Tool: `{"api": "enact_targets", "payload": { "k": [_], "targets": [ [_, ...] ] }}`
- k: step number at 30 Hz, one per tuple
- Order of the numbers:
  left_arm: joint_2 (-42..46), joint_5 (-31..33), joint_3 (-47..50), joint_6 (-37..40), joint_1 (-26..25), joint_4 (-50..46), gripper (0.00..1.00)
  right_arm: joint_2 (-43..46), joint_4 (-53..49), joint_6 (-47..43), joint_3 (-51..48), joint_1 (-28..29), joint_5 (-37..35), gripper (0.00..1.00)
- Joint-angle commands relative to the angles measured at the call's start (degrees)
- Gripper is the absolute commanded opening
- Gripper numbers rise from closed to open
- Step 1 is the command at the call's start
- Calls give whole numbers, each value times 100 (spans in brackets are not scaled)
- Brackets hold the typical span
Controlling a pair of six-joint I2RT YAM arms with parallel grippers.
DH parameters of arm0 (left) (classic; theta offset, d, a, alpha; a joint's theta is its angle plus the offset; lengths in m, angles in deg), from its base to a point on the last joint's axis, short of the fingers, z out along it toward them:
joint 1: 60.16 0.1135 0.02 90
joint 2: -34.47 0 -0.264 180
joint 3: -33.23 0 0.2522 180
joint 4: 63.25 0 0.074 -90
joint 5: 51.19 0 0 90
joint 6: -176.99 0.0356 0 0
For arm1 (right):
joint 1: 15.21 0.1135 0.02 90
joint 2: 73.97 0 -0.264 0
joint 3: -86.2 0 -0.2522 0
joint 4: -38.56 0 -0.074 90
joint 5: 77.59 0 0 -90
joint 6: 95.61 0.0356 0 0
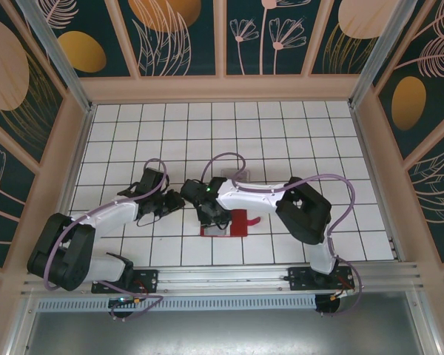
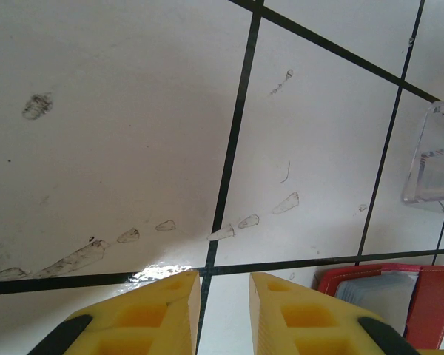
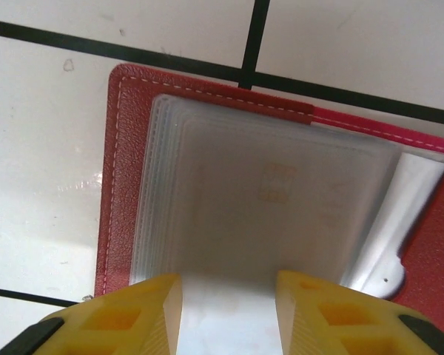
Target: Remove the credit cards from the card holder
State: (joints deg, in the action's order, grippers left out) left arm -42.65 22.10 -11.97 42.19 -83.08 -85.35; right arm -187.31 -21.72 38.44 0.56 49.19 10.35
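Card extraction: card holder (image 3: pixel 122 185) open on table (image 3: pixel 44 148), credit cards (image 3: pixel 281 207) in sleeves (image 3: pixel 207 222).
Right pincer (image 3: pixel 228 285) part-open over sleeves, grip unclear; left pincer (image 2: pixel 224 281) slightly open, empty. Next: pinch one card edge, slide out.

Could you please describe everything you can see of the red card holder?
The card holder lies open and flat on the white tiled table. Its red leather-like cover has pale stitching; inside sits a stack of frosted clear sleeves, a pale card dimly visible through them. The right gripper stands over the sleeves' near edge, jaws apart.

card holder (image 3: pixel 122 163), print blurred, nothing legible
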Motion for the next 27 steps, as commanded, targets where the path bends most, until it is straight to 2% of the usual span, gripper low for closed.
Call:
{"api": "enact_targets", "payload": {
  "k": [1,6,17,27],
  "targets": [
    [32,-111,51,123,24,60,26,-148,-76,160,-15,47,82,40],
    [14,-137,35,137,24,60,26,-279,-59,169,-171,47,91,38],
    [220,-229,-117,178,24,-186,26,-248,-138,183,-43,46,-78,9],
    [580,-696,77,-185,-290,-179,25,252,405,250,77,29,30,7]
  ]
}}
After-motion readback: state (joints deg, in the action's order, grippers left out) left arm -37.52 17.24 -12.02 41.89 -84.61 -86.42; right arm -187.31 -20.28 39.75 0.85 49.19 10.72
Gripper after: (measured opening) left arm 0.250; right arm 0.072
